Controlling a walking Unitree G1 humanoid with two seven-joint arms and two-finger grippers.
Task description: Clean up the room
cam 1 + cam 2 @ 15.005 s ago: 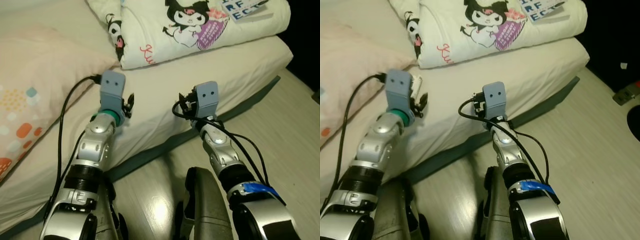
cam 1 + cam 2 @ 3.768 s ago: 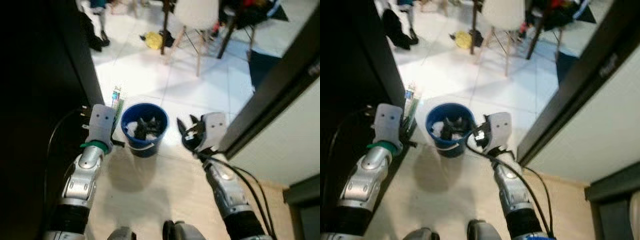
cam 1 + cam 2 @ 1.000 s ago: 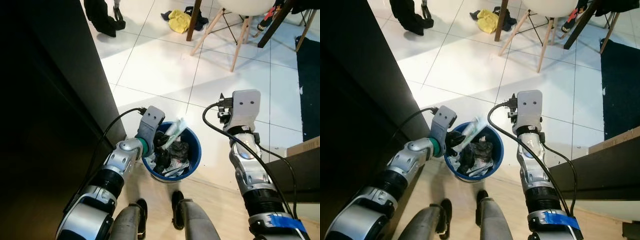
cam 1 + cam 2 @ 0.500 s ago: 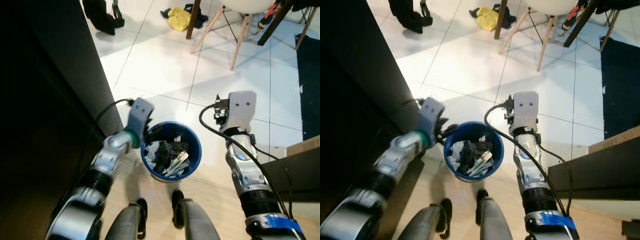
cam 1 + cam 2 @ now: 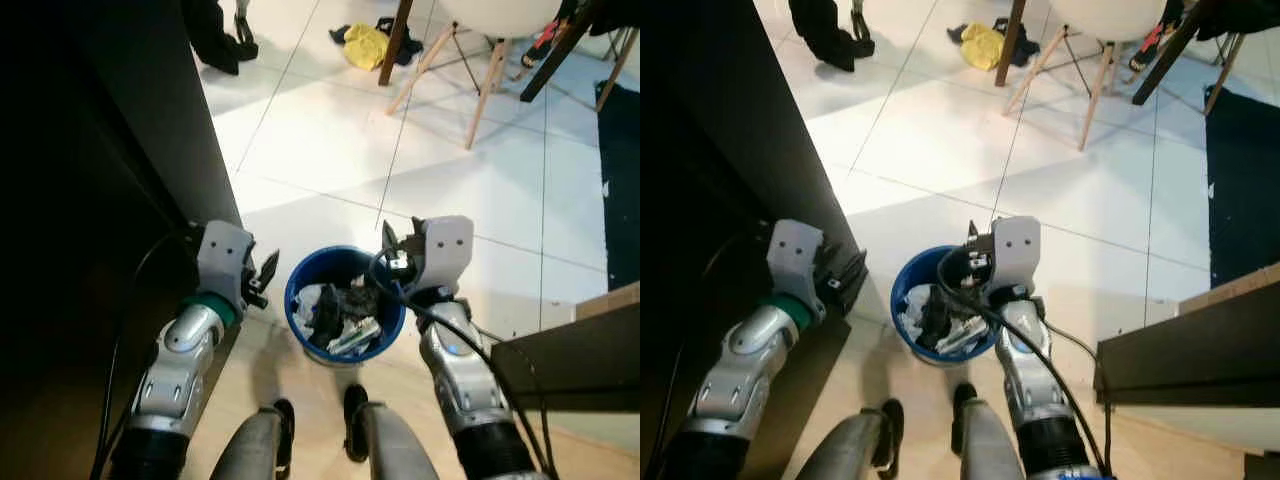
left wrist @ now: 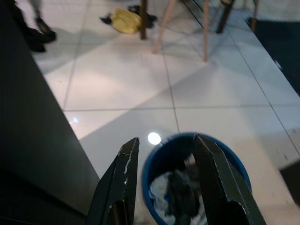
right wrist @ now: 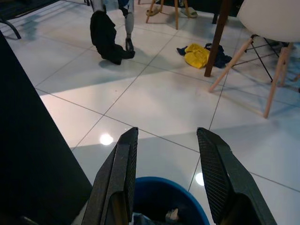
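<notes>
Trash now lies inside the blue bucket (image 5: 344, 300). Left gripper (image 5: 266, 273) has pulled back beside it, released and empty. Right gripper (image 5: 388, 240) has moved to the rim, fingers apart.

We see silver arms (image 5: 175, 365) with grey camera housings (image 5: 224, 250), black cables (image 5: 400, 290), a green wrist ring (image 5: 214, 305).

One blue bucket (image 5: 388, 318) stands on the tiled floor (image 5: 320, 150), holding a heap of rubbish (image 5: 335, 312) — too jumbled to count piece by piece. Two robot arms reach toward it, so two grippers: the left gripper (image 5: 266, 273) and the right gripper (image 5: 389, 240), each with two black fingers spread apart. One white chair (image 5: 1110, 20) stands further off. Beside it lies one yellow cloth (image 5: 984, 46). One dark garment (image 5: 826, 30) lies on the floor — near the dark wall panel (image 5: 730, 120).
</notes>
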